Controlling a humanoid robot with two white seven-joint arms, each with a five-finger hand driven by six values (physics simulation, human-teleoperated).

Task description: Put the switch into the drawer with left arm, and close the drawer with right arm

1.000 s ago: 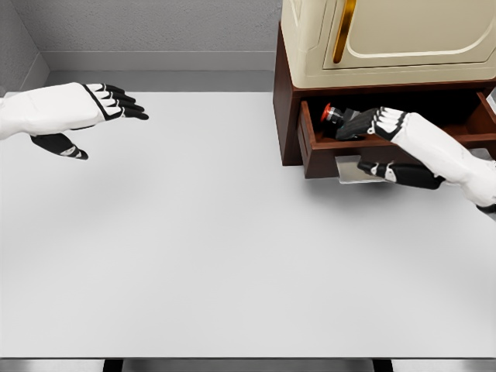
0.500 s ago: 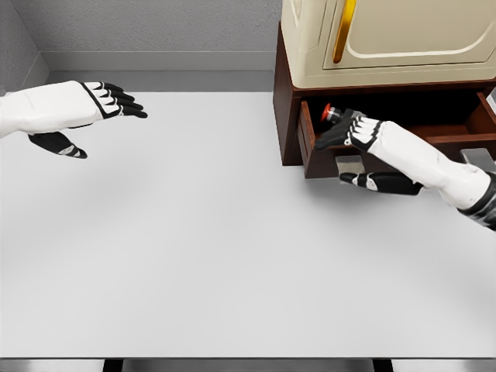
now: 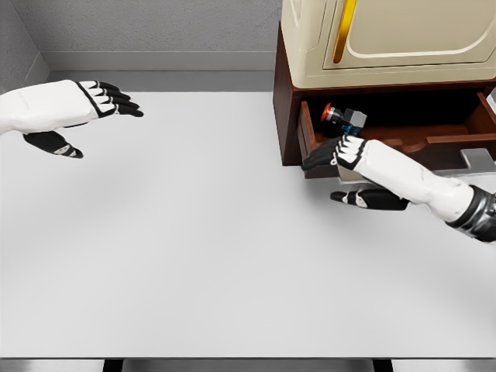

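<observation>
Right hand (image 3: 341, 172) is hovering before the open drawer (image 3: 307, 139), fingers spread and holding nothing, so closing is the step in hand; next it is needing a flat push against the drawer front. Compared with a second ago it is sitting lower and further left. Left hand (image 3: 77, 116), open, is idling over the surface (image 3: 194, 248). Inside the drawer, the switch (image 3: 343, 117) is lying.

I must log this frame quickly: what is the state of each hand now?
Left hand: open, holding nothing, above the table's left side.
Right hand: open, holding nothing, at the front of the open drawer.
</observation>
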